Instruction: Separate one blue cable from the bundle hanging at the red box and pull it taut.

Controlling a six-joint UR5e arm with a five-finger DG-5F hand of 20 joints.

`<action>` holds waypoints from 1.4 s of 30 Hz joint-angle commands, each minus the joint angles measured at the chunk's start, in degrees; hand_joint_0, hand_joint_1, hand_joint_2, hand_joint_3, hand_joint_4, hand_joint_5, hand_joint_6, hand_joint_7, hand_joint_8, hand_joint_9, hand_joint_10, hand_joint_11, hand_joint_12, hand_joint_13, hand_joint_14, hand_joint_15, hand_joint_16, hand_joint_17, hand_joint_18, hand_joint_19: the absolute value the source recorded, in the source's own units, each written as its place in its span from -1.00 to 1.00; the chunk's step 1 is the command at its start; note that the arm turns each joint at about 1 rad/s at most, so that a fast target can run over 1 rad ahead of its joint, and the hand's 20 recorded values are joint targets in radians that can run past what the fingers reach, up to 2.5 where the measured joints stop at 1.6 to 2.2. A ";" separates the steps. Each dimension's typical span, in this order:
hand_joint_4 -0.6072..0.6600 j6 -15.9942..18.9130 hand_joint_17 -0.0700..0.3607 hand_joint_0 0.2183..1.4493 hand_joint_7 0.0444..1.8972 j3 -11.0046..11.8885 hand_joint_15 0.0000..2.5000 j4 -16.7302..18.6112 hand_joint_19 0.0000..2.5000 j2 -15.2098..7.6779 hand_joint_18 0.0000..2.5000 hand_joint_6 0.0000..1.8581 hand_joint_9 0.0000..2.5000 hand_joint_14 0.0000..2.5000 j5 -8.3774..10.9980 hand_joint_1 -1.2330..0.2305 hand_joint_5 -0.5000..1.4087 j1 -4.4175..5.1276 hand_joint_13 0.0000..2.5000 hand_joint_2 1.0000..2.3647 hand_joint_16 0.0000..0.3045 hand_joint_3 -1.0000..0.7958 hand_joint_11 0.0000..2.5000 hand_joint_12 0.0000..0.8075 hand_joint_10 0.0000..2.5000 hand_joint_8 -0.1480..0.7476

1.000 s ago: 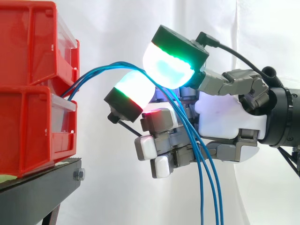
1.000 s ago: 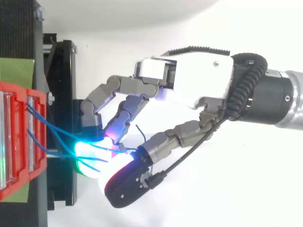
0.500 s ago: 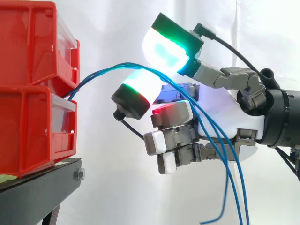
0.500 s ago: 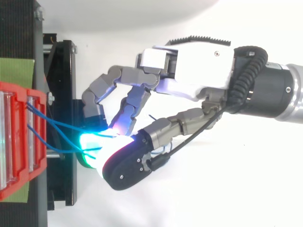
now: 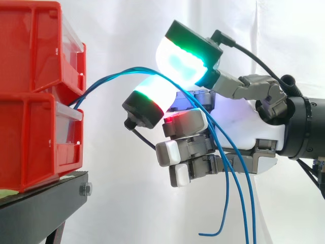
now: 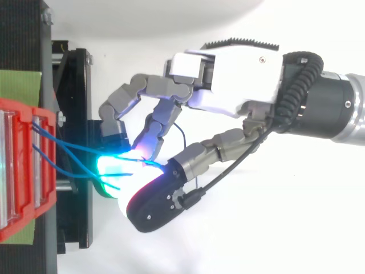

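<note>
Now curled round the blue cables (image 5: pixel 109 79): fingers (image 5: pixel 152 99) bent, two big glowing pads close together, strands threaded between, over the lower pad and under the upper. Closed on the whole bundle as far as shows; no single strand split off yet. Smaller fingers folded in toward the palm of the hand (image 5: pixel 244 127), with strands draped down across them.

Versus a second ago: pads eased slightly apart, upper one tipped back off the lower, lower one shifted a touch away from the red bins (image 5: pixel 30 101). Bigger change lower down: loose end (image 5: pixel 205 234) of one strand now curling up into sight under the hand. A second ago, nothing there but three straight runs out of the bottom edge.

Reads as one strand sliding through or getting hauled up, the other two hanging as before. Probably the start of separation.

From above, strands fanning out of the bins and converging at the pads. Arc from bins to pads still bowed, so not taut. Still to do, by my read: pinch on that one strand only, then pull away from the bins.
</note>
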 commanded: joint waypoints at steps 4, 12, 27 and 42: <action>0.04 1.09 -0.28 -0.37 0.18 0.00 -0.43 -0.65 -0.47 -0.09 -0.22 0.02 0.01 -0.98 0.00 -0.65 -0.61 -0.33 -0.10 -1.00 -0.75 -0.44 0.01 -0.14 -0.99 0.17; 0.10 1.44 -0.13 -0.66 0.14 0.00 -0.45 -0.56 -0.50 -0.53 -0.13 -0.01 0.07 -0.99 -0.79 -0.37 -0.60 -0.86 -0.03 -1.00 -0.66 -0.44 -0.02 0.01 -0.99 0.34; 0.17 1.36 -0.12 -0.41 0.28 0.00 -0.45 -0.39 -0.45 -0.53 -0.18 -0.04 0.06 -0.99 -0.79 -0.17 -0.61 -1.03 -0.06 -0.98 -0.65 -0.08 -0.05 0.03 -0.99 0.29; 0.06 1.09 -0.22 -0.20 0.10 0.00 -0.45 -0.39 -0.45 -0.53 -0.29 0.02 -0.11 -0.98 -0.79 -0.50 -0.65 -1.03 -0.20 -1.00 -0.71 -0.44 -0.04 -0.11 -0.99 0.12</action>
